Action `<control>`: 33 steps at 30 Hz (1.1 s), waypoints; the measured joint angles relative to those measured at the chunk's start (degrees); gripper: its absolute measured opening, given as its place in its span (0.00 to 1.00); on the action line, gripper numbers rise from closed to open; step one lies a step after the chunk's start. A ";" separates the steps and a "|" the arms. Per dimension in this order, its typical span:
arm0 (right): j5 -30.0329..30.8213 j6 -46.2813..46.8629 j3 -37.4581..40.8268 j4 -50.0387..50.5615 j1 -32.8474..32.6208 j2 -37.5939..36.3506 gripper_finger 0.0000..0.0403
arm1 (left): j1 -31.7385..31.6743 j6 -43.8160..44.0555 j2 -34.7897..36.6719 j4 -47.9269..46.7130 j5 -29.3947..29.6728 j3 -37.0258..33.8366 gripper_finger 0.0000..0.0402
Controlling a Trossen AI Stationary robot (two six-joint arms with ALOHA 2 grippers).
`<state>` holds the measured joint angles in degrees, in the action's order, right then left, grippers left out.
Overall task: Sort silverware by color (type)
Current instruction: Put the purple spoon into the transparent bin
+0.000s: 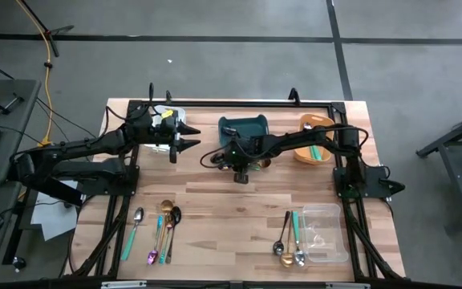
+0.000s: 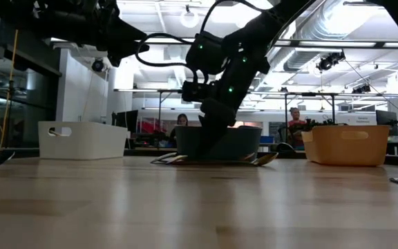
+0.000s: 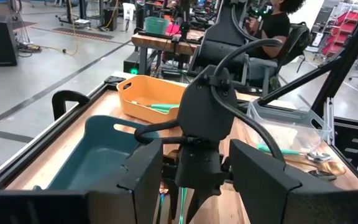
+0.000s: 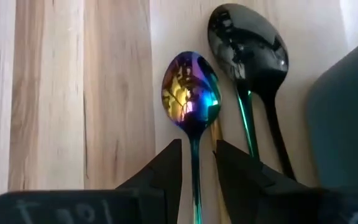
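Wooden table point(image 1: 215, 217) under you: the right pincer point(image 4: 197, 155) stands at the centre, just at six o'clock of the teal bin point(image 1: 244, 127), fingers narrowed around the iridescent spoon's point(image 4: 190, 93) handle — whether they grip, you can't tell. Close squarely and lift straight, clear of the black spoon point(image 4: 247, 43) beside it. The left pincer point(image 1: 189, 136) waits partly open at ten o'clock.

Grey concrete floor point(image 1: 239, 20) crossed by dark tape lines, around a light wooden counter point(image 1: 231, 217) with a black frame. Yellow cable point(image 1: 49, 56) trailing at one side. Beyond, an open workshop: exposed silver ducting point(image 2: 337, 21), round ceiling lamps point(image 2: 189, 15), benches, two people seated far off point(image 2: 294, 117).
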<state>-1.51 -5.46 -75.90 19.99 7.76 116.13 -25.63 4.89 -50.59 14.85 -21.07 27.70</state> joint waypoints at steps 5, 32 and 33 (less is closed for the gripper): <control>-0.01 -1.08 -0.61 0.71 -0.03 -0.30 0.23 | 0.00 -0.01 0.00 0.00 -0.01 0.00 0.45; 18.36 26.64 9.55 -13.77 -5.49 -5.24 0.23 | 0.31 1.06 -0.02 -0.94 -0.01 0.00 0.45; 18.74 27.25 9.55 -13.86 -5.43 -5.22 0.23 | 0.31 1.07 -0.01 -1.10 -0.01 0.00 0.45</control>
<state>17.23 21.79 -66.35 6.12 2.32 110.91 -25.32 5.96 -50.60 13.75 -21.08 27.70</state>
